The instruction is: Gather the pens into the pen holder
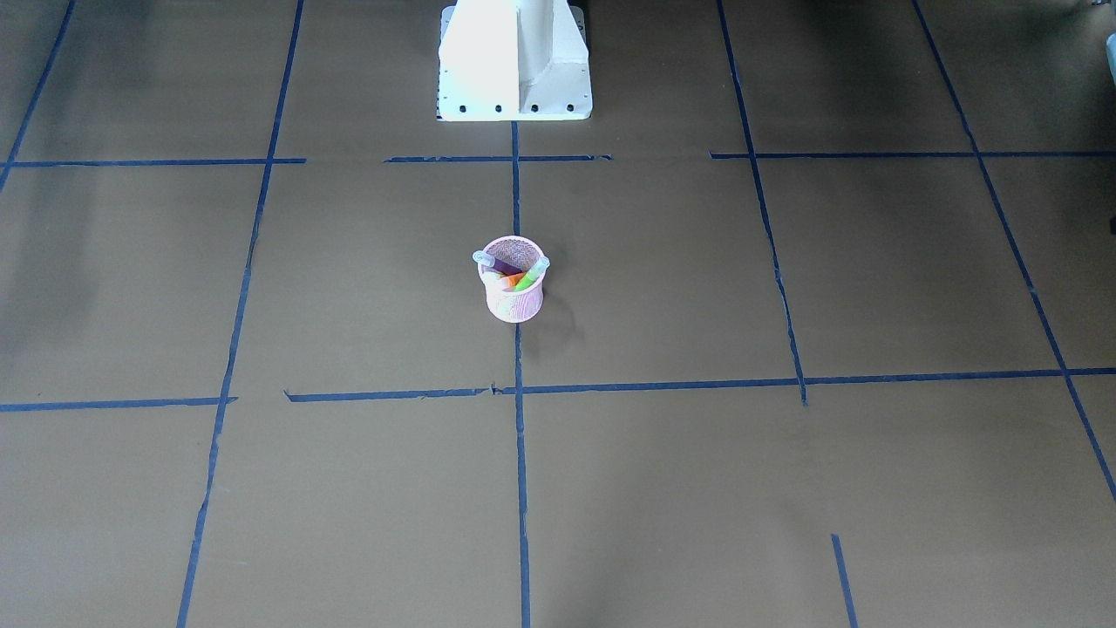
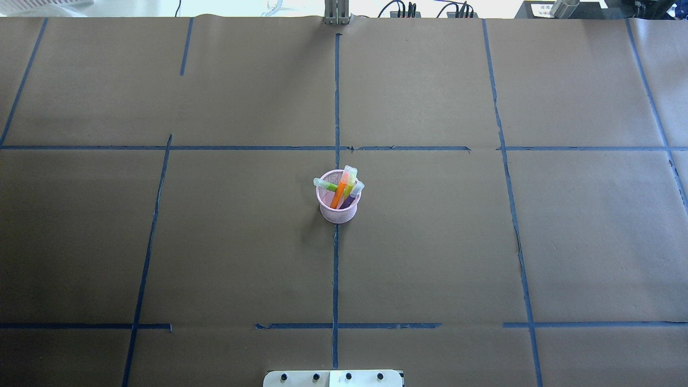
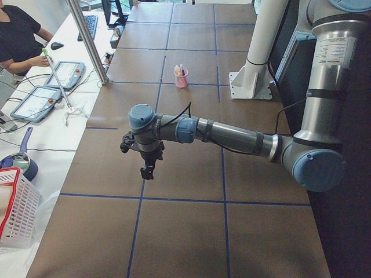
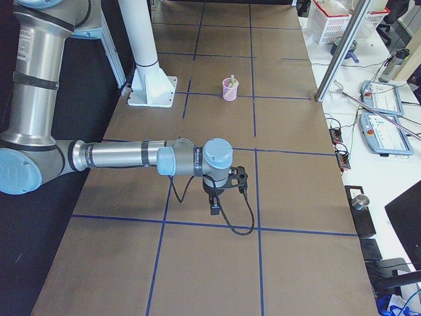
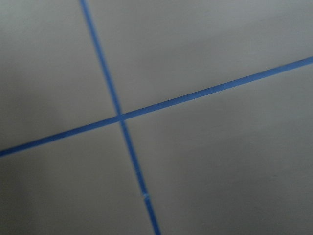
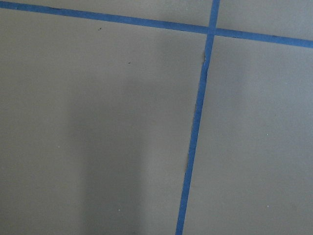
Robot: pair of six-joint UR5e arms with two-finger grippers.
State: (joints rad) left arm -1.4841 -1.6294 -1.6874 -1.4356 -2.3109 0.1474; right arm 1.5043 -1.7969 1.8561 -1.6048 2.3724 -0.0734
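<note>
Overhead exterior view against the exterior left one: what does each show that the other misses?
Only the overhead view tells the orange pen, green pen and purple pen clearly apart, and it shows no arm. Only the left view shows the left arm, its claw above the table, and a person. Both show the pink pen holder with pens inside.

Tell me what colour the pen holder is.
The pen holder is pink, clearest in the overhead view.
</note>
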